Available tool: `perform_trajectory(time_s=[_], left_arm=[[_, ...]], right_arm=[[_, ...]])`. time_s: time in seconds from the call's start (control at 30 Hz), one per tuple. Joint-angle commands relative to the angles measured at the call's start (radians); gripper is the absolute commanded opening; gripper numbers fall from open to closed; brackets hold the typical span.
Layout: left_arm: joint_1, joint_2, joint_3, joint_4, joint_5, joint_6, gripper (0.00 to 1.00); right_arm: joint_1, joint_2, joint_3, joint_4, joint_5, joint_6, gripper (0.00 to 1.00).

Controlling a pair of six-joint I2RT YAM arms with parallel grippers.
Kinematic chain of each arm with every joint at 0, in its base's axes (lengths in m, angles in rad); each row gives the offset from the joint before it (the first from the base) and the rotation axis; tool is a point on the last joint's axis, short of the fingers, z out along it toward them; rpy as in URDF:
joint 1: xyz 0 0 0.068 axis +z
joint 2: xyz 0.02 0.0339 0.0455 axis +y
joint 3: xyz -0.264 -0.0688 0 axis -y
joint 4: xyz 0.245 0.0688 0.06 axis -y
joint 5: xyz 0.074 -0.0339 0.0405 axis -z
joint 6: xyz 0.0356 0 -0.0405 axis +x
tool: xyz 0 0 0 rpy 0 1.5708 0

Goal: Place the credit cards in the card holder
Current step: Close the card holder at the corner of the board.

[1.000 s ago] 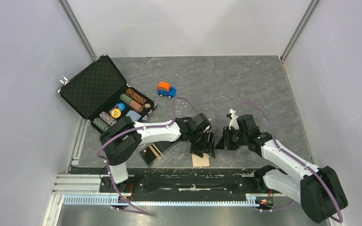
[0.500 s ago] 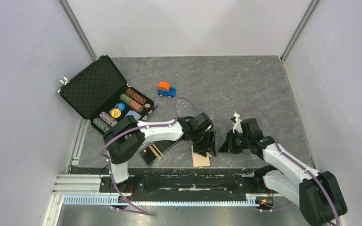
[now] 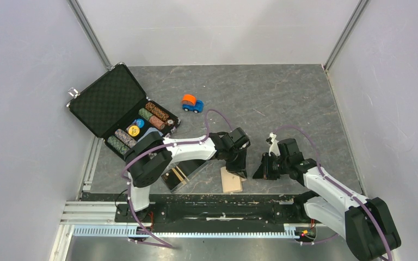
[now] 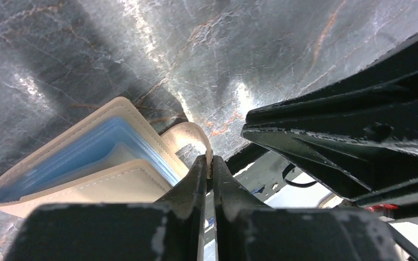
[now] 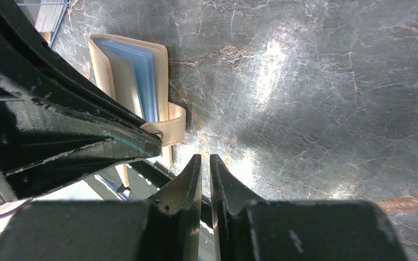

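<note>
The beige card holder [image 3: 231, 180] lies on the table near its front edge, its covers slightly apart. Light blue plastic sleeves show between the covers, and again in the right wrist view [image 5: 141, 73]. The holder's snap tab [image 4: 191, 136] curls up from its side. My left gripper [image 4: 209, 163] is shut on the end of that tab, right above the holder [image 4: 60, 179] in the top view [image 3: 240, 171]. My right gripper [image 5: 206, 160] is shut on nothing, just to the right of the holder [image 5: 106, 60] and a little apart from the left gripper [image 5: 87, 144].
An open black chip briefcase [image 3: 117, 109] stands at the back left, with an orange and blue toy car [image 3: 192, 103] behind the arms. A clear plastic box [image 3: 179, 175] lies left of the holder. The table's near edge runs just below the holder.
My left gripper has shut on the holder's snap tab and shifted slightly right. The right gripper came down and a little nearer. More of the holder now shows.
</note>
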Motion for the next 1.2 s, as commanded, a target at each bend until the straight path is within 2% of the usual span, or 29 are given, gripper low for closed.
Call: perform_trajectory(time_s=[0.0,0.03,0.23,0.27,0.33,0.37,0.47,0.67,0.9,1.0,1.07,1.17], left_arm=[[-0.002,0.007,0.039,-0.053,-0.017,0.025,0.06],[-0.002,0.0,0.036,-0.052,-0.017,0.027,0.03],[-0.008,-0.015,0.043,-0.044,0.037,0.051,0.03],[-0.01,-0.016,0.048,-0.039,0.053,0.059,0.13],[-0.019,-0.019,0.064,-0.037,0.067,0.07,0.45],[-0.023,-0.027,0.071,-0.035,0.066,0.073,0.55],[-0.029,-0.071,0.073,-0.017,0.065,0.071,0.65],[-0.028,-0.199,0.024,0.032,0.054,0.033,0.67],[-0.019,-0.393,-0.123,0.025,-0.027,0.016,0.66],[-0.013,-0.46,-0.156,-0.008,-0.062,0.034,0.7],[-0.011,-0.463,-0.149,-0.05,-0.073,0.055,0.73],[-0.011,-0.407,-0.1,-0.133,-0.072,0.083,0.72]], right_arm=[[-0.002,0.002,-0.003,0.018,-0.023,-0.018,0.12],[-0.003,0.004,0.0,0.018,-0.024,-0.018,0.13],[-0.002,0.027,0.043,0.044,-0.047,-0.032,0.13],[-0.002,0.036,0.051,0.045,-0.049,-0.036,0.12],[-0.002,0.048,0.062,0.045,-0.049,-0.042,0.12],[-0.003,0.053,0.065,0.044,-0.049,-0.042,0.12],[-0.002,0.06,0.071,0.05,-0.049,-0.043,0.12],[-0.002,0.095,0.068,0.079,-0.064,-0.041,0.12],[-0.002,0.133,0.053,0.114,-0.089,-0.037,0.12],[-0.003,0.139,0.043,0.122,-0.092,-0.034,0.12],[-0.002,0.138,0.036,0.135,-0.094,-0.025,0.12],[-0.003,0.142,0.031,0.142,-0.095,-0.02,0.12]])
